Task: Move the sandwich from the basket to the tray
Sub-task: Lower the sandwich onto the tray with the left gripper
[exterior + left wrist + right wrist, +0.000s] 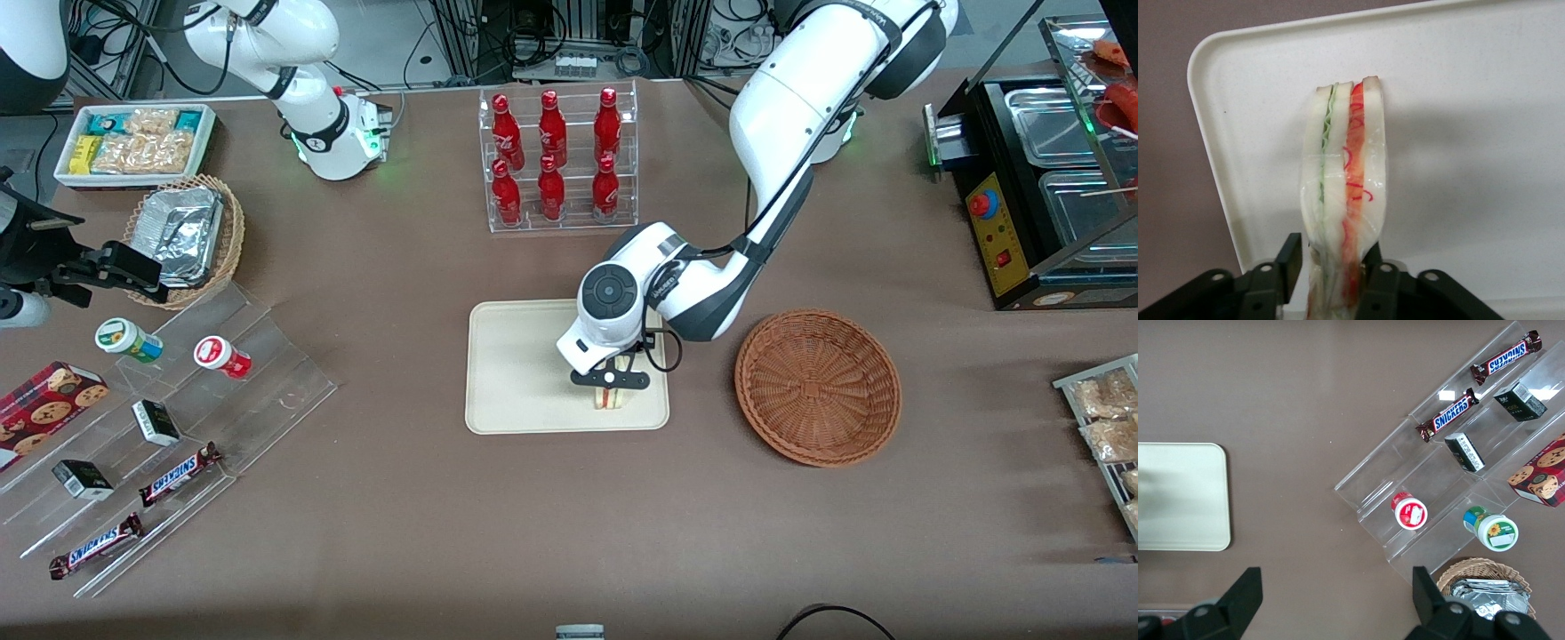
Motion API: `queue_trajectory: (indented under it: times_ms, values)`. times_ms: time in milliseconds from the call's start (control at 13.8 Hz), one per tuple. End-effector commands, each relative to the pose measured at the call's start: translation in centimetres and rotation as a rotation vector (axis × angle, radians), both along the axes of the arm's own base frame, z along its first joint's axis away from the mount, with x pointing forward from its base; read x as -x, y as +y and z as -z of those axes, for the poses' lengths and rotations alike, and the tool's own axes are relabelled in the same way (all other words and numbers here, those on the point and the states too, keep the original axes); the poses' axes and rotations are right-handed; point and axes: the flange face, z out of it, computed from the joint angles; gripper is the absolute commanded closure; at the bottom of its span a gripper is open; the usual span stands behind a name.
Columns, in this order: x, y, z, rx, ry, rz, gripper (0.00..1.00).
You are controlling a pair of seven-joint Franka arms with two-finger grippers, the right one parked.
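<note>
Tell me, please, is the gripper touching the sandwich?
Touching: the left wrist view shows the gripper with both fingers pressed against the sandwich over the tray.

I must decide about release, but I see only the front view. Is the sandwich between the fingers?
Observer: Yes. The left wrist view shows the gripper shut on the sandwich, one finger on each bread face.
Operator: Which way does the sandwich stand?
Observer: On edge, filling layers facing the wrist camera.
Operator: What lies under it?
Observer: The tray, near a rounded corner. They touch.
</note>
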Motion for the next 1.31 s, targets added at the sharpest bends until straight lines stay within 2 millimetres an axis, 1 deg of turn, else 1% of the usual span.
queue_trajectory:
  times_ms: [0, 291, 582, 800, 873, 945, 1018, 1091, 1164, 1236]
  values:
    - [-0.3, -0.8, 0.1, -0.011, -0.024, -0.005, 0.0]
    - [-0.3, -0.8, -0.4, -0.007, -0.026, -0.025, 0.0]
    - [-1.1, -1.1, -2.3, 0.009, -0.049, -0.077, 0.0]
    - [-1.5, -1.0, -2.9, 0.012, -0.064, -0.076, 0.0]
    - [-1.7, -1.0, -3.5, 0.017, -0.073, -0.074, 0.0]
    - [-1.9, -1.0, -4.6, 0.027, -0.087, -0.072, 0.0]
    - [-2.5, -0.7, -5.6, 0.036, -0.101, -0.087, 0.0]
    - [-3.4, -0.1, -7.1, 0.039, -0.127, -0.097, 0.0]
    - [-3.7, 0.3, -8.6, 0.028, -0.155, -0.091, 0.0]
    - [-4.4, 1.7, -10.4, -0.014, -0.197, -0.089, 0.0]
